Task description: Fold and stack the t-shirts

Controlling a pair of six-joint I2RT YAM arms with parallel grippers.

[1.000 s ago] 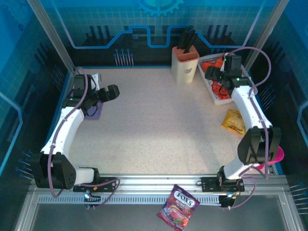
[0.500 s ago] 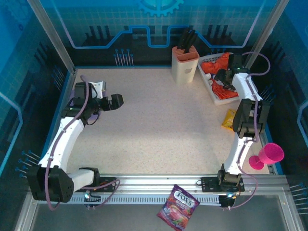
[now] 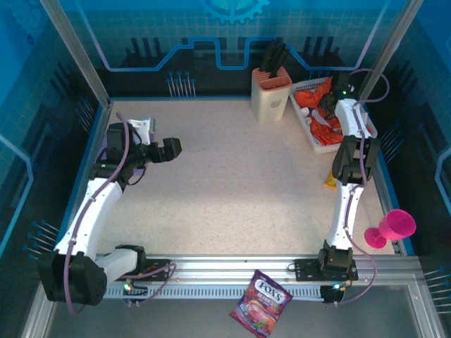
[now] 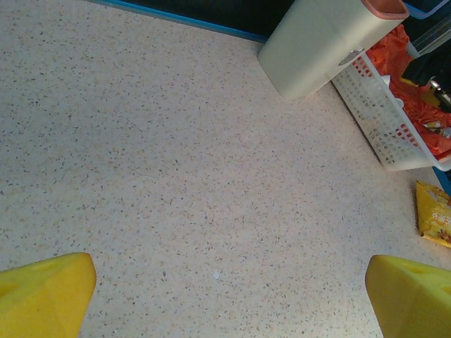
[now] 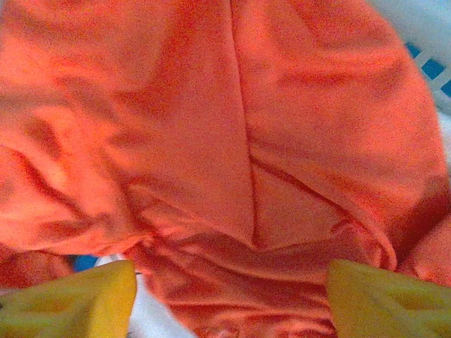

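Speckled beige table (image 3: 232,183), fenced by blue printed walls (image 3: 141,28), with a metal rail along the near edge.

Hard to make out:
- Orange-red shirt (image 3: 324,89), crumpled in the white basket (image 3: 318,146) at the far right corner. Its outline and print cannot be read from above, and the right arm covers part of it.
- In the right wrist view the shirt (image 5: 232,141) is very close and blurred, though a seam and folds are legible. A white scrap at the lower edge could be patch or basket; cannot tell.
- Yellow snack packet (image 3: 331,180), half hidden behind the right arm. In the left wrist view the packet (image 4: 435,211) is cut off by the frame edge.

Arms:
- Right arm rises steeply from its base with the elbow high and the forearm reaching into the basket. Right gripper (image 3: 328,104) sits over the shirt, yellow fingers (image 5: 77,303) spread wide and not closed on the cloth.
- Left arm leans up the left side, wrist turned toward the table's middle. Left gripper (image 3: 171,148) is above bare table, fingers (image 4: 42,296) wide apart and empty.

Other items:
- Knife block (image 3: 271,95), just beside the basket.
- Pink goblet (image 3: 391,227), at the right edge.
- Sweet bag (image 3: 262,303), lying in front of the rail.
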